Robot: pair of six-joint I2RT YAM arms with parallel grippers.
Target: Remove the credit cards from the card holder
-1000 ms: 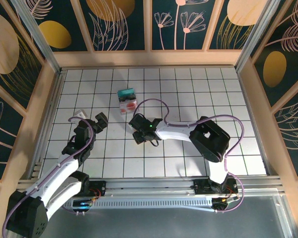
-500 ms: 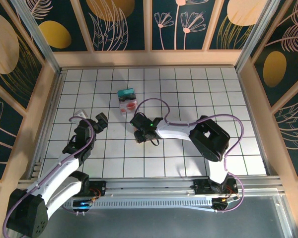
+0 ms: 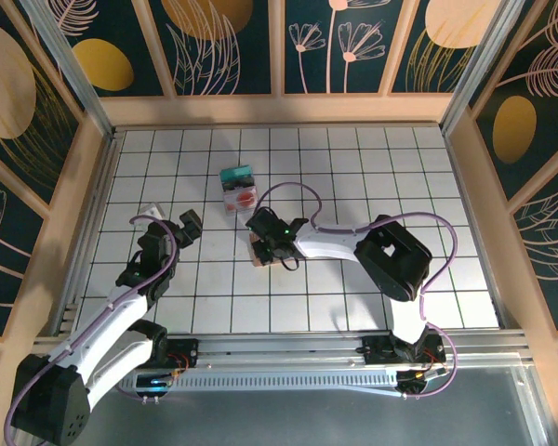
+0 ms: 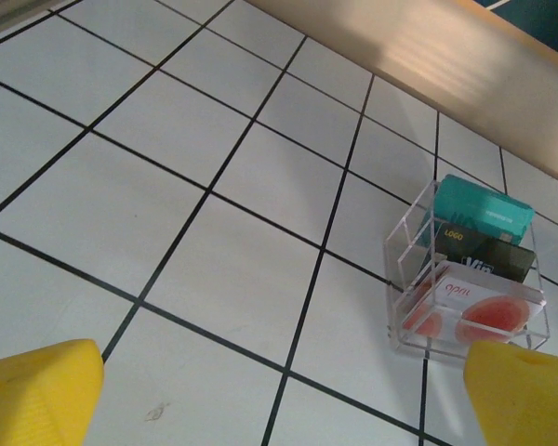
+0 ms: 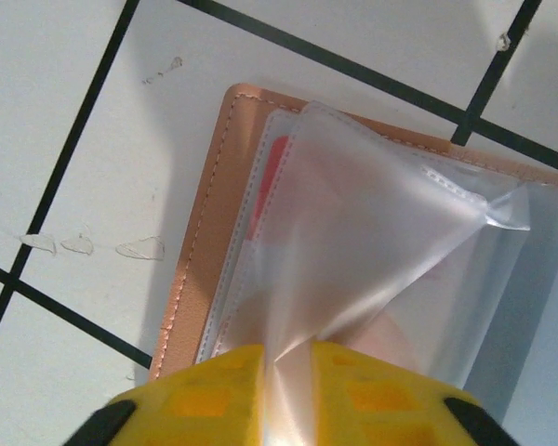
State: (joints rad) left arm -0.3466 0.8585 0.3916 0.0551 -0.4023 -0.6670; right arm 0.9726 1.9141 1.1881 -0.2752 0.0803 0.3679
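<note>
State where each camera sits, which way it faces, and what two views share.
Top external: above, behind the robot, looking down on the table; left arm and right arm show.
Left wrist: low over tiles, facing the clear box; open left gripper at bottom corners.
Right wrist: close above the card holder, looking down; right gripper pinches its clear sleeve.
Shared: clear box, in top external and left wrist.

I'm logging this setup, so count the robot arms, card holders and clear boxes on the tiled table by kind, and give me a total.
Robot arms: 2, the left arm and the right arm
Card holders: 1, the tan card holder
Clear boxes: 1, the clear box with teal and red contents
Total: 4
</note>
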